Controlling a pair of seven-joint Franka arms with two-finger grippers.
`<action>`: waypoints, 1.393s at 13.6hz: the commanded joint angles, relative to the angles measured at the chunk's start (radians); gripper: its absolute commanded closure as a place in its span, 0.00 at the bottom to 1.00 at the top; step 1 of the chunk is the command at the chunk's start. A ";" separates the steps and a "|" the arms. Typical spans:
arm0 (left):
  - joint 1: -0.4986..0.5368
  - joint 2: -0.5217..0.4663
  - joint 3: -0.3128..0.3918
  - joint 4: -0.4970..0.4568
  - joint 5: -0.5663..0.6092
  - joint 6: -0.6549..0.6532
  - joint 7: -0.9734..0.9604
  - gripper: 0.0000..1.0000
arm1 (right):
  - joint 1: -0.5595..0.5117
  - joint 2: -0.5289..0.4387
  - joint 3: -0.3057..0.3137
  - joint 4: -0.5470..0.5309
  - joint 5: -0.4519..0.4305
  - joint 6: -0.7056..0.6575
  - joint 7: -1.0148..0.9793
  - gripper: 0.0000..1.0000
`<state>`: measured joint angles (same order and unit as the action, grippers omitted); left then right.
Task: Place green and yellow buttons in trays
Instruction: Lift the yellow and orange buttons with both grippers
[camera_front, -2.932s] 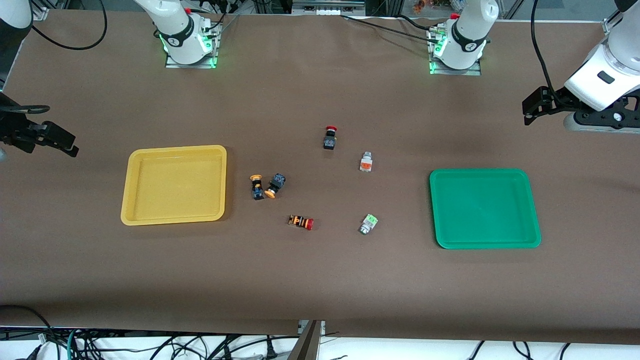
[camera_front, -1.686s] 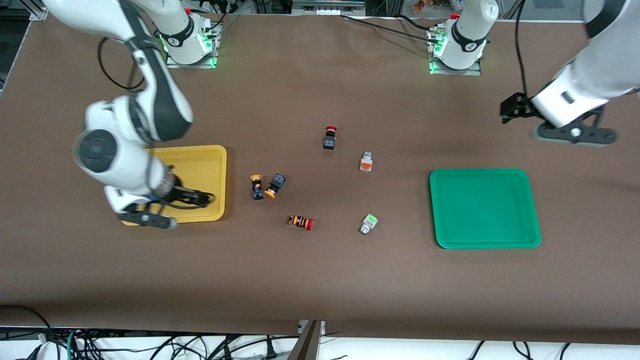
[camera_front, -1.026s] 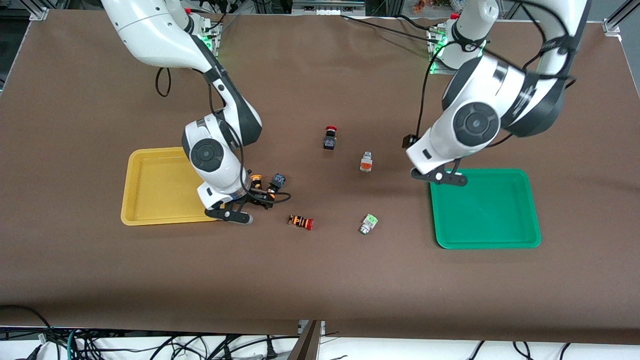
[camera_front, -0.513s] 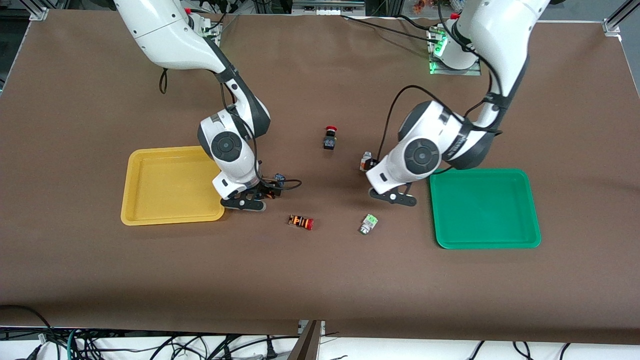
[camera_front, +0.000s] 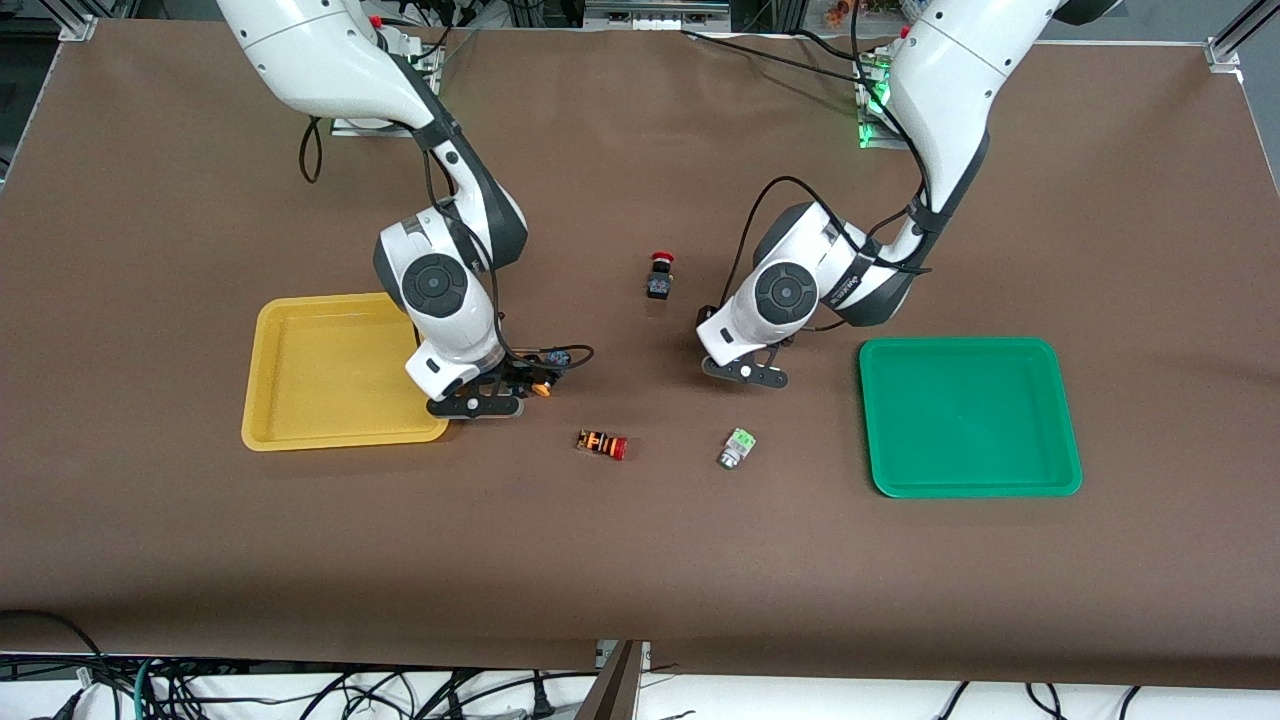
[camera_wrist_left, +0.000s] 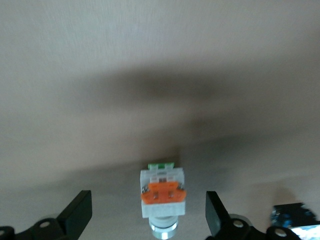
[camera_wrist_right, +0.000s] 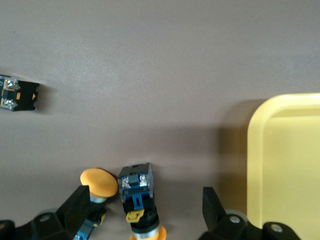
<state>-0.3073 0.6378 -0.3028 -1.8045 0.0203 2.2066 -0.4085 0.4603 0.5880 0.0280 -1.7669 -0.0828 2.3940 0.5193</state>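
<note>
The right claw (camera_wrist_right: 145, 212) hangs low over the two yellow-capped buttons (camera_wrist_right: 137, 197), beside the yellow tray (camera_front: 330, 370) toward the right arm's end of the surface (camera_front: 640, 560). Its fingers (camera_wrist_right: 80, 205) stand wide apart, one on each side of the pair, gripping nothing. The left claw (camera_wrist_left: 149, 212) is low over the white button with the orange patch (camera_wrist_left: 162, 192), near the middle of the surface; its fingers (camera_wrist_left: 77, 212) are spread wide around that button without touching it. The white button with the green patch (camera_front: 737, 447) lies nearer the front edge, between the middle and the green tray (camera_front: 968, 415). Both trays hold nothing. A red-capped black switch (camera_front: 659, 277) and an orange-striped switch (camera_front: 602, 443) also lie mid-surface.
</note>
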 joint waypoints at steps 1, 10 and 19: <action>-0.019 -0.001 0.007 -0.033 -0.011 0.018 -0.033 0.00 | 0.000 -0.036 0.000 -0.077 -0.011 0.014 -0.013 0.01; -0.032 0.020 0.007 0.001 -0.011 0.030 -0.032 0.83 | 0.001 -0.048 0.007 -0.184 -0.006 0.146 0.004 0.15; 0.134 -0.130 0.022 0.146 0.010 -0.330 0.042 0.98 | 0.001 -0.004 0.009 -0.181 -0.006 0.218 0.004 0.69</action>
<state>-0.2405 0.5310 -0.2803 -1.7170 0.0221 1.9904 -0.4191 0.4613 0.5828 0.0344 -1.9203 -0.0828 2.5632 0.5177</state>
